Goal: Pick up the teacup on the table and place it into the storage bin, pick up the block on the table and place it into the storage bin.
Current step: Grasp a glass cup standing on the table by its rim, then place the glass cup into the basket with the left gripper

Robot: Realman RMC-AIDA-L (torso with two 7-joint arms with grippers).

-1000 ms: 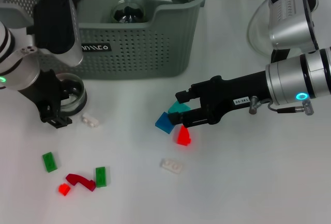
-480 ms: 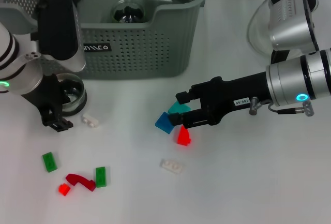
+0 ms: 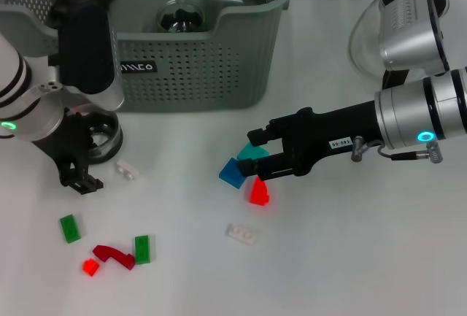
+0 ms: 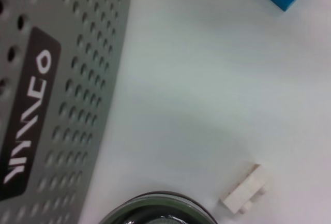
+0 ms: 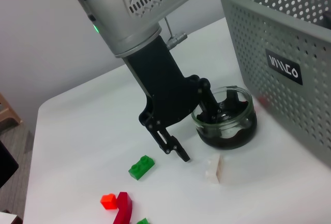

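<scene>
This looks like a robot test lab rather than a home or a shop. A plain white surface [image 3: 350,257] carries only staged props: a grey-green perforated storage bin [image 3: 197,60] with a small black label, and, in front of the bin, loose toy blocks in green [image 3: 70,228], red [image 3: 258,192], blue [image 3: 233,173] and white [image 3: 241,234]. A glass teacup [image 3: 102,132] stands just before the bin's front wall. Two silver-and-black robot arms with lit status rings reach over the surface. Beyond the surface's far edge, the right wrist view shows a bare pale wall [image 5: 46,38].
</scene>
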